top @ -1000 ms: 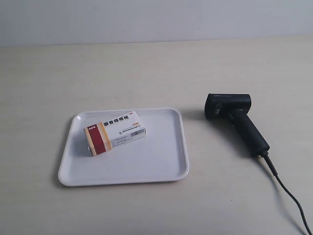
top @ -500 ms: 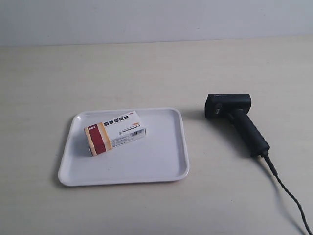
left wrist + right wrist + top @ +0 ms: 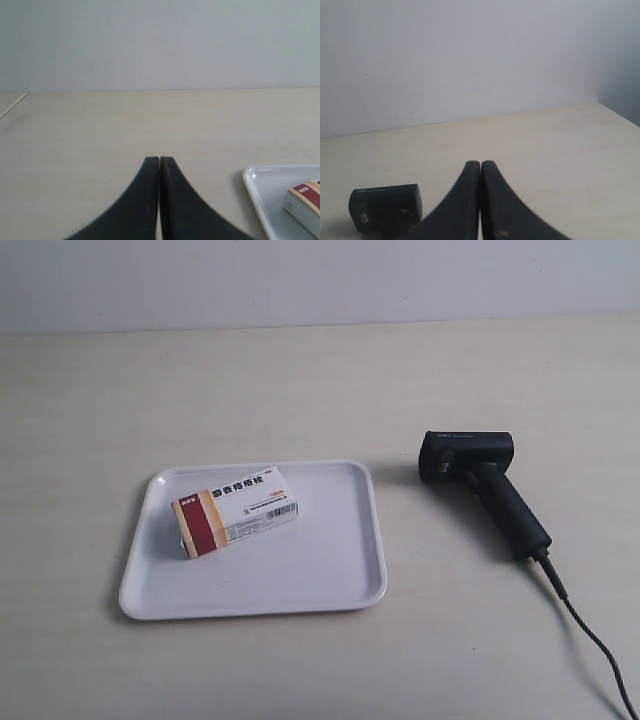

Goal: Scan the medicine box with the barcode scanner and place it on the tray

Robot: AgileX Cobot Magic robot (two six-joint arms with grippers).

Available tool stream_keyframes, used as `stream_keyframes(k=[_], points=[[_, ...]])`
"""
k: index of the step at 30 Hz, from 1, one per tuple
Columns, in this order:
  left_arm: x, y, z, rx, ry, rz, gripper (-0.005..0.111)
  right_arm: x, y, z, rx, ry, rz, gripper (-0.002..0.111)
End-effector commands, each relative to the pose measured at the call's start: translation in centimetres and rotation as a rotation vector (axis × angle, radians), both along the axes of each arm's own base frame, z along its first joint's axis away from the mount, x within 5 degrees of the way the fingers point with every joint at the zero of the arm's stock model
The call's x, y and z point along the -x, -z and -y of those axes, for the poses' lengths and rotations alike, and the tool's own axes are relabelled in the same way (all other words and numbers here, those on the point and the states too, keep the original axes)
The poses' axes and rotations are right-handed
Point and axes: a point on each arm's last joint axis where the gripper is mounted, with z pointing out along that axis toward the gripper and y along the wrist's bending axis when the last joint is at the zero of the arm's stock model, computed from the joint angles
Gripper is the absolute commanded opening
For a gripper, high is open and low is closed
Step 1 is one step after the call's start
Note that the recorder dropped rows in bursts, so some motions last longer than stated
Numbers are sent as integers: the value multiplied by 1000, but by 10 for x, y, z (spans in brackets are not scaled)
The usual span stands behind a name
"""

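Box on tray, scanner lying idle: the medicine box [image 3: 237, 510] lies inside the tray [image 3: 340, 585]; the barcode scanner [image 3: 482, 485] rests well apart on the desk [image 3: 300, 380].
Left tool [image 3: 159, 161] and right tool [image 3: 480, 164] are both pressed together, empty; we judge they should spread first, then square up before pinching.

Item count, referenced to the tray [image 3: 352, 585]: one tray; one box [image 3: 236, 509] lying on it; one scanner [image 3: 482, 485] on the table [image 3: 300, 390] beside it, with one cable [image 3: 585, 633]; two grippers, left [image 3: 159, 161] and right [image 3: 480, 165]
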Motion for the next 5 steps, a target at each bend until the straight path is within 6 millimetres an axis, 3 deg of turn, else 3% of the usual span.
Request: stream_keyframes(k=[1,5], points=[[0,0,0,3,-3,5,3,0,1,0,1,8,4,1],[0,0,0,3,-3,5,3,0,1,0,1,8,4,1]])
